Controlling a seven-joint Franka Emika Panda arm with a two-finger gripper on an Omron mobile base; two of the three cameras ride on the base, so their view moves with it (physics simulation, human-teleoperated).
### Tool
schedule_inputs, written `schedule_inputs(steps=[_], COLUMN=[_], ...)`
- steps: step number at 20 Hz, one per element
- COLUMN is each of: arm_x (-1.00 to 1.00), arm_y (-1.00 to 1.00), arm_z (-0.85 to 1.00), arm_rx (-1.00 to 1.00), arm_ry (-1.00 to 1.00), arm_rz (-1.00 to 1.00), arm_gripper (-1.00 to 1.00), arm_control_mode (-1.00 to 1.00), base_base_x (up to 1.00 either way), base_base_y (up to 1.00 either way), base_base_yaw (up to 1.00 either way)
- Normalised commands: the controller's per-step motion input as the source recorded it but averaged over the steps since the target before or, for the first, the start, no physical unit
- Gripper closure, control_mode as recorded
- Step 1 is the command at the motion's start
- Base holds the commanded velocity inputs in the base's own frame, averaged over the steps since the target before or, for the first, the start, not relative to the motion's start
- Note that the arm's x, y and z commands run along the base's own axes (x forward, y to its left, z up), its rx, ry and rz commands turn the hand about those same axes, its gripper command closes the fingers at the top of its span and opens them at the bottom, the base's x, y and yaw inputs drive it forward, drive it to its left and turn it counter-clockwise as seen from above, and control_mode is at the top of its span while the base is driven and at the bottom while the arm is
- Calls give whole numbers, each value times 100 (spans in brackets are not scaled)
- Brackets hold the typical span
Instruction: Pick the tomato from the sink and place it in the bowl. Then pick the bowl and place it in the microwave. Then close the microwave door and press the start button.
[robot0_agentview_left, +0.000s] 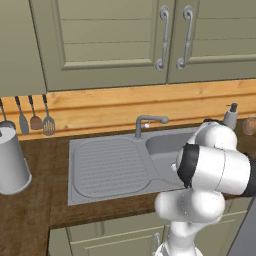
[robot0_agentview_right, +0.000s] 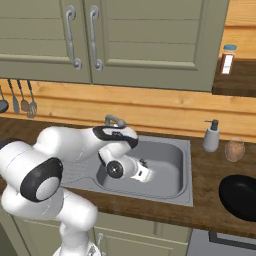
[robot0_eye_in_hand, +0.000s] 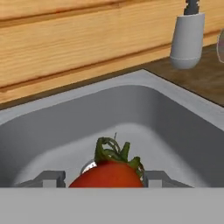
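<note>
The tomato (robot0_eye_in_hand: 107, 176), red with a green stalk, sits between my two finger tips in the hand view, low in the basin of the grey sink (robot0_eye_in_hand: 175, 127). My gripper (robot0_eye_in_hand: 104, 179) is shut on the tomato, one tip against each side. From the right base view my gripper (robot0_agentview_right: 145, 173) reaches down into the sink (robot0_agentview_right: 172, 150) basin, and the hand hides the tomato there. The black bowl (robot0_agentview_right: 241, 197) stands on the wooden counter to the right of the sink. The sink (robot0_agentview_left: 100, 165) has its ribbed draining board on the left. The microwave and its door are out of view.
A curved tap (robot0_agentview_left: 148, 121) stands behind the basin. A grey soap dispenser (robot0_agentview_right: 211, 136) and a rounded brownish thing (robot0_agentview_right: 234, 149) sit at the back right, near the bowl. Left of the sink are a grey canister (robot0_agentview_left: 11, 160) and hanging utensils (robot0_agentview_left: 35, 117). Olive green cabinets hang overhead.
</note>
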Motion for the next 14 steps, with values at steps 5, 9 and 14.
schedule_inputs(steps=[5, 9, 14], arm_x=[0, 0, -17], arm_y=[-60, -57, -47], arm_z=[100, 100, 100], arm_rx=[33, 36, 40], arm_ry=[-3, 0, -1], arm_rz=[-11, -12, -7], arm_gripper=[100, 100, 100], arm_control_mode=[-100, -100, -100], base_base_x=[0, 0, 0], base_base_y=[0, 0, 0], base_base_yaw=[0, 0, 0])
